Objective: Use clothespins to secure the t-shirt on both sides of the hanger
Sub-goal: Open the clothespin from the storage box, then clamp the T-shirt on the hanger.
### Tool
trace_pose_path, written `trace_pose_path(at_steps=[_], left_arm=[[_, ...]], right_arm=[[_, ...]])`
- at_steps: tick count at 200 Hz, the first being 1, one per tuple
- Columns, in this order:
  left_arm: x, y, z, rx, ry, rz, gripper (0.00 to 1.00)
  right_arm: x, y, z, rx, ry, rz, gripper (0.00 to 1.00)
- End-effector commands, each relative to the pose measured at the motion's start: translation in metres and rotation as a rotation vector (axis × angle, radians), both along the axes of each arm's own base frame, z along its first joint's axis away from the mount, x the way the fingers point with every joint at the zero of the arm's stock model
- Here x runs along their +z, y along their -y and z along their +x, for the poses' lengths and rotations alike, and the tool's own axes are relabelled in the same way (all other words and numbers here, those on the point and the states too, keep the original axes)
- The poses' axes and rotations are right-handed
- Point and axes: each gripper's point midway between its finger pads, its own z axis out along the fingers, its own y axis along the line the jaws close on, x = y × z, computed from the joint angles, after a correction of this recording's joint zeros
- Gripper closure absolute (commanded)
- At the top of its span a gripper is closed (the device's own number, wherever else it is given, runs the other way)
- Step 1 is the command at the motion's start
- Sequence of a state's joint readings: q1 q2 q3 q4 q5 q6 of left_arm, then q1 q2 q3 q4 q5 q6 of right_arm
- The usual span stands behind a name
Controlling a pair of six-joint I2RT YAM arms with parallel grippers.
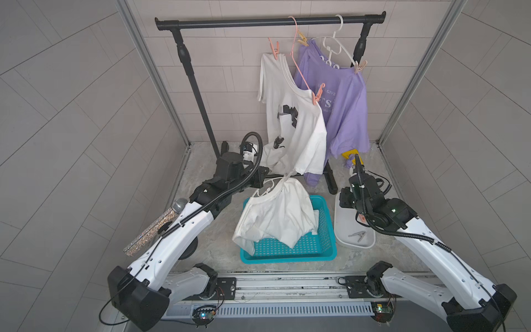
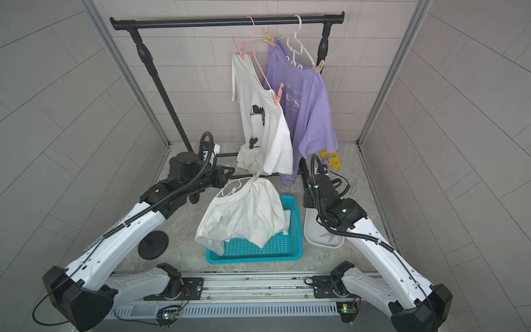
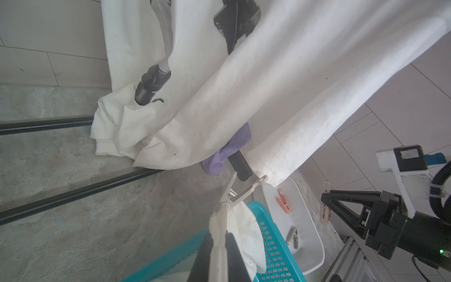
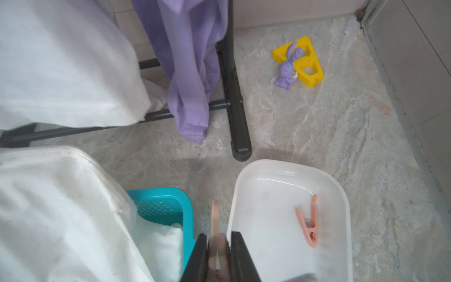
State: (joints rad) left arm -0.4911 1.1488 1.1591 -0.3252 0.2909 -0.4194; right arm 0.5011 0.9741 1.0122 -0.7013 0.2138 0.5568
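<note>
A crumpled white t-shirt (image 1: 275, 218) (image 2: 244, 215) hangs on a white hanger (image 1: 265, 188) over the teal basket. My left gripper (image 3: 219, 235) (image 1: 265, 174) is shut on the hanger's end together with the cloth. A cream clothespin (image 3: 234, 193) (image 1: 288, 174) sticks up from that end. My right gripper (image 4: 218, 235) (image 1: 344, 198) hovers by the white tray's near-left edge, shut on a peach-tan clothespin (image 4: 216, 219). Inside the tray (image 4: 280, 171) lie a salmon clothespin (image 4: 308, 224) (image 3: 283, 201) and a grey clothespin (image 1: 357, 235) (image 3: 292, 236).
On the black rack (image 1: 270, 20) hang a printed white shirt (image 1: 296, 126) and a purple shirt (image 1: 344, 109), both pinned to hangers. The teal basket (image 1: 290, 255) sits centre. A glitter microphone (image 1: 155, 227) leans left. A yellow block (image 4: 307, 63) and purple bunny (image 4: 288, 70) lie back right.
</note>
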Motion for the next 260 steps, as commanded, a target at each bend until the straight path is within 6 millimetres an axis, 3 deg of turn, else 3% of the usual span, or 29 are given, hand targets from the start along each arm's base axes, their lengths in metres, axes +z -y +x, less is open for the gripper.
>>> trace_pose_path(at_steps=[1, 54, 117, 183, 226, 260], left_arm=[[0.030, -0.017, -0.003, 0.090, 0.053, -0.021, 1.00], [0.054, -0.046, -0.001, 0.254, 0.101, -0.048, 1.00], [0.060, -0.074, 0.010, 0.459, 0.092, -0.080, 1.00], [0.053, -0.084, 0.014, 0.559, 0.060, -0.107, 1.00], [0.049, -0.092, 0.014, 0.632, 0.036, -0.133, 1.00], [0.040, -0.100, 0.015, 0.698, 0.014, -0.111, 1.00]], right_arm=[[0.024, -0.010, 0.005, 0.028, 0.057, 0.005, 1.00], [0.059, -0.050, 0.010, 0.128, 0.147, 0.011, 1.00], [0.097, -0.117, 0.008, 0.281, 0.249, 0.086, 1.00], [0.124, -0.181, -0.001, 0.377, 0.336, 0.127, 1.00], [0.147, -0.216, -0.019, 0.405, 0.415, 0.144, 1.00], [0.150, -0.244, -0.033, 0.425, 0.446, 0.157, 1.00]])
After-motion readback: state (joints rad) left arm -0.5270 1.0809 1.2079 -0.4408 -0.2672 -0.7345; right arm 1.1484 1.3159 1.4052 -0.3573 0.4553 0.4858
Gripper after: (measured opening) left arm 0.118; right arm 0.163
